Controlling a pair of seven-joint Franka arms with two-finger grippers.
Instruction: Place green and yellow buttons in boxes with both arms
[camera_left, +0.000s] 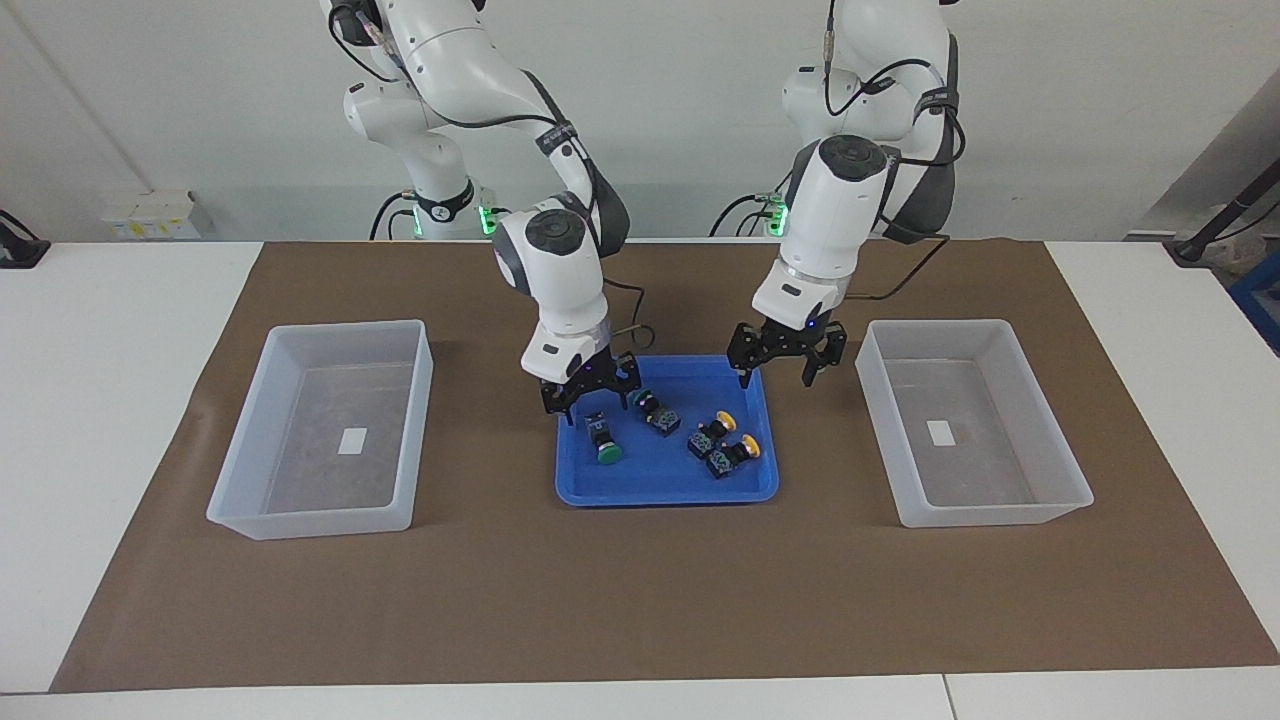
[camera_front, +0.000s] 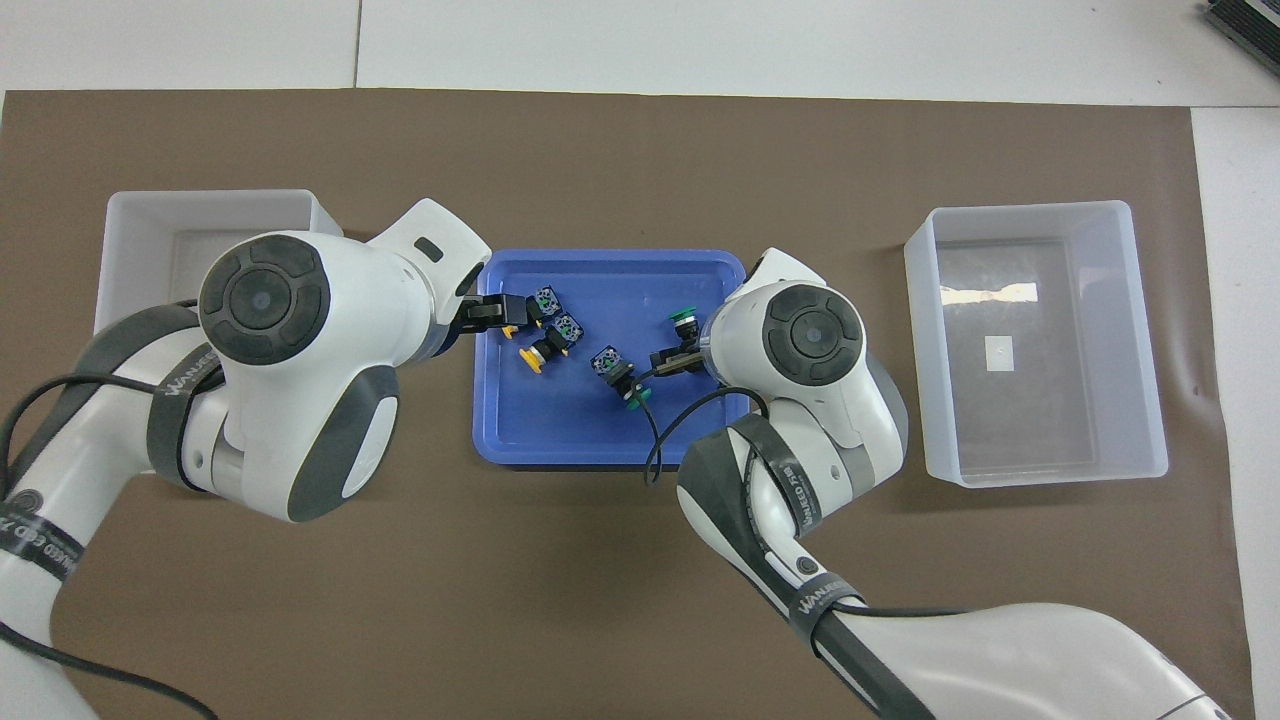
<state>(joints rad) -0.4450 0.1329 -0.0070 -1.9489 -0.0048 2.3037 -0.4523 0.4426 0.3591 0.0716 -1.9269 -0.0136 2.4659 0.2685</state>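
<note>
1. Paper (camera_left: 640, 590), brown, covers the table under everything.
2. Boxes sit at both ends: one (camera_left: 320, 505) at the right arm's end, the other (camera_left: 985, 505) at the left arm's, holding no buttons.
3. The blue tray (camera_left: 660, 492) between them holds all four buttons: two green (camera_left: 603, 436) (camera_left: 655, 411), two yellow (camera_left: 712, 431) (camera_left: 733, 455).
4. The right gripper (camera_left: 590, 400) hangs low over the greens; whether it grips I cannot tell.
5. The left gripper (camera_left: 773, 379) hovers over the tray's edge, fingers spread.

Both arms bent steeply down, left end effector (camera_left: 787, 352) spread wide, right end effector (camera_left: 590, 387) low.
</note>
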